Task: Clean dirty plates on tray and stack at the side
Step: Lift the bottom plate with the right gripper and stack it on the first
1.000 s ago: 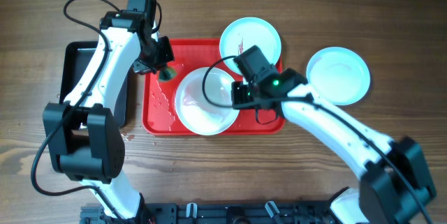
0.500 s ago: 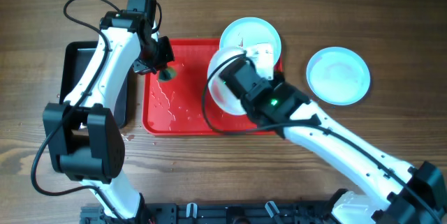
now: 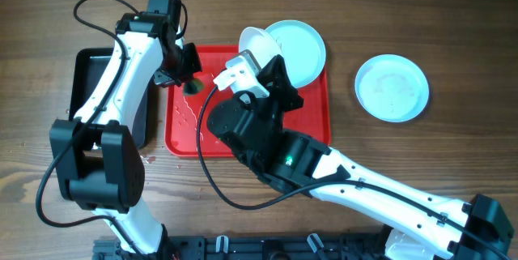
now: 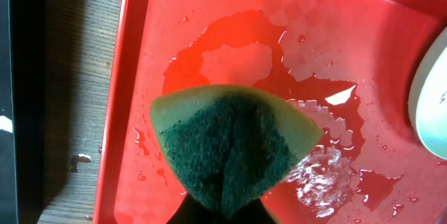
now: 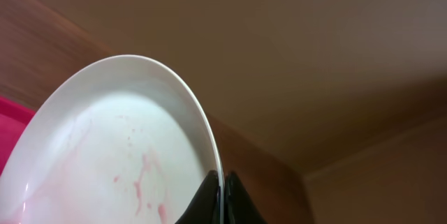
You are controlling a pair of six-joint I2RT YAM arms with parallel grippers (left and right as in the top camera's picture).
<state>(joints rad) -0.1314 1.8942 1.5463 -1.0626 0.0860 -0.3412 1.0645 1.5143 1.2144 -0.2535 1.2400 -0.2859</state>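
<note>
My right gripper is shut on the rim of a white plate and holds it tilted on edge, high above the red tray. In the right wrist view this plate shows faint red smears, with the jaws pinching its edge. A second white plate lies at the tray's far right corner. The pale aqua plate lies on the table to the right of the tray. My left gripper is shut on a green sponge over the tray's wet far left part.
A black tray lies left of the red tray, under my left arm. Water puddles and drops cover the red tray's floor. My raised right arm hides much of the tray's middle in the overhead view.
My right gripper has lifted the white plate off the middle of the tray, raised it high and tipped it on edge. The left arm and sponge have stayed in place.
</note>
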